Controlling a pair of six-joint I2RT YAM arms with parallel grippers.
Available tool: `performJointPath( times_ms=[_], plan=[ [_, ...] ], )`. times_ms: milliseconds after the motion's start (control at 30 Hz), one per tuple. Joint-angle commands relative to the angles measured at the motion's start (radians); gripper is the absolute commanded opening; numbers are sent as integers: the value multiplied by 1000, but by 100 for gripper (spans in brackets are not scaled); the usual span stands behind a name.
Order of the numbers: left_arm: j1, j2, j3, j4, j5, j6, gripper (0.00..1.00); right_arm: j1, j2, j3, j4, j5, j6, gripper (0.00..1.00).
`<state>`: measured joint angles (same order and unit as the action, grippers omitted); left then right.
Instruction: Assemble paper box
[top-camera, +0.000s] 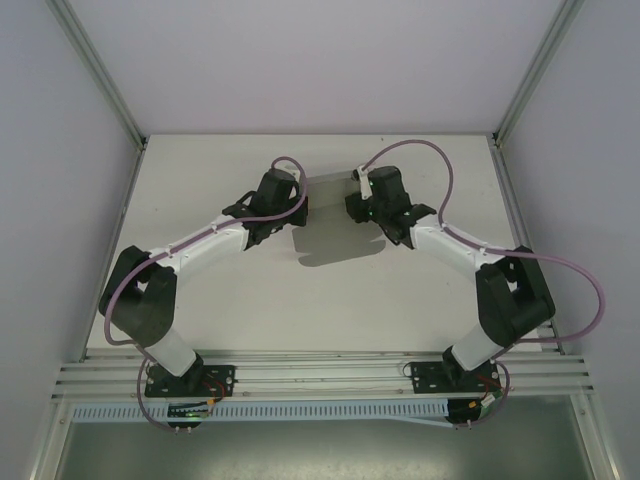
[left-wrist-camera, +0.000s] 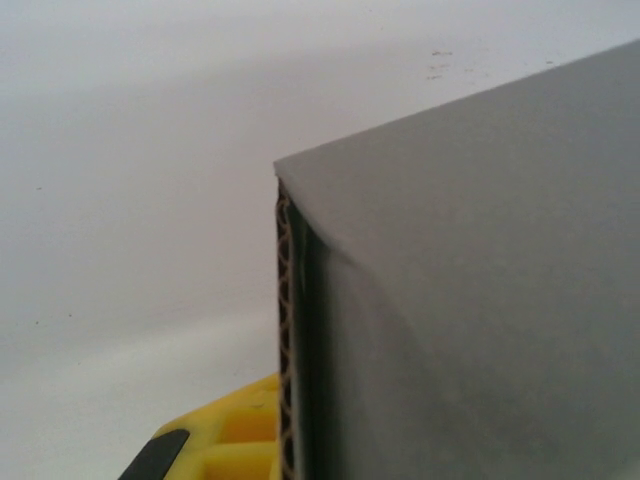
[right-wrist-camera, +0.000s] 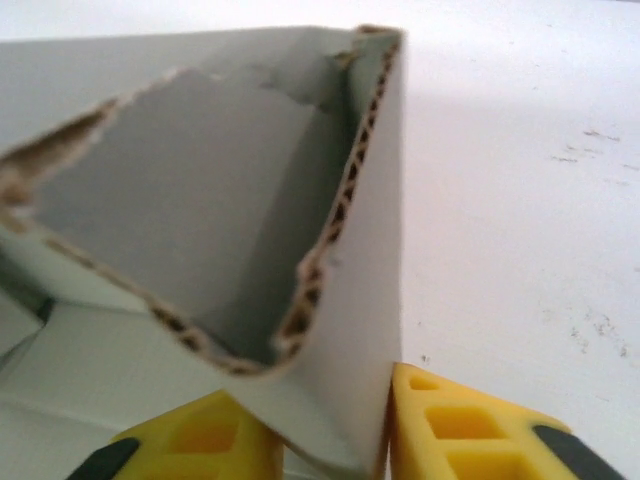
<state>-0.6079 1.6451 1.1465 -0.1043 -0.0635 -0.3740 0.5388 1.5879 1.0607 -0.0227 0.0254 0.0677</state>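
**Paper box** (top-camera: 330, 203): grey corrugated cardboard, partly folded up, held up off the white table (top-camera: 250, 310). From above, a grey flap extends on the near side of the box. Its exact folded shape is hard to read from that height.

**Arms:** both reach in and meet at the box. The left arm (top-camera: 205, 245) comes to the box's left side, the right arm (top-camera: 450, 245) to its right side. The two wrists sit close to the box, with the box between them.

**Left pincer** (left-wrist-camera: 288, 445): closed.
- In the left wrist view, one yellow finger (left-wrist-camera: 235, 440) sits against the cut, fluted edge of an upright box wall, touching it.
- The broad grey panel of the box covers the other finger.
- It reads as a clamp on that wall.
- The panel face is smooth, with a soft crease running down from its upper corner, close to the fluted edge.

**Right pincer** (right-wrist-camera: 325, 425): closing on a box wall, not yet gripping it.
- In the right wrist view, two yellow fingers (right-wrist-camera: 205, 440) stand one on each side of an upright wall.
- The wall stands slightly tilted between them.
- Beyond the fingers the box opens as a hollow, with grey inner faces and a brown fluted edge curving round the corner.
- A ragged, torn-looking edge runs along the side of the hollow away from that wall.
- Paler flat cardboard lies just below that ragged side.
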Motion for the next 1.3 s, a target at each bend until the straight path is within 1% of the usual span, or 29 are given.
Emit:
performJointPath(
  times_ms=[0,133,200,233,333,400,467,567,633,667,700,767,867,900,933,1000,1033,1067,1133,1200,1267],
  plan=[
    [-18,-1,39,20,75,3,0,-1,52,49,9,204,44,22],
    [-21,14,53,0,69,-7,0,-1,83,84,-70,359,62,16],
    [-23,16,57,-10,62,-8,0,0,96,100,-121,413,48,13],
    [-24,15,58,-17,57,-12,0,0,106,107,-149,443,31,9],
    [-23,10,61,-38,25,-19,0,-9,142,137,-254,578,-2,5],
    [-23,6,65,-51,9,-30,0,-27,165,156,-327,646,15,4],
    [-23,5,67,-61,-10,-48,0,-37,173,154,-358,745,34,4],
    [-23,10,70,-75,-28,-69,0,-63,196,185,-445,855,117,7],
    [-23,20,82,-100,-52,-88,0,-64,227,215,-510,955,170,5],
    [-22,24,85,-103,-51,-91,0,-63,238,228,-535,984,200,5],
    [-23,27,85,-101,-52,-99,0,-63,246,232,-526,988,200,0],
    [-23,37,91,-98,-38,-109,0,-63,287,263,-523,1023,208,0],
    [-23,52,110,-107,-30,-129,0,-69,390,372,-635,1157,281,0],
    [-23,56,116,-111,-26,-131,0,-71,403,387,-636,1166,293,0],
    [-23,57,122,-117,-26,-134,0,-74,404,384,-599,1160,285,0],
    [-22,58,115,-112,-28,-139,0,-83,393,380,-544,1103,290,0],
    [-23,59,116,-114,-31,-143,0,-83,386,381,-515,1054,281,0],
    [-22,59,121,-119,-26,-144,0,-82,374,370,-476,1015,261,0],
    [-23,59,126,-119,-11,-140,0,-61,327,298,-308,950,150,0],
    [-23,59,124,-114,-1,-139,0,-56,259,214,-162,783,51,0],
    [-23,57,121,-108,2,-135,0,-62,172,114,-52,629,25,0]
  ],
)
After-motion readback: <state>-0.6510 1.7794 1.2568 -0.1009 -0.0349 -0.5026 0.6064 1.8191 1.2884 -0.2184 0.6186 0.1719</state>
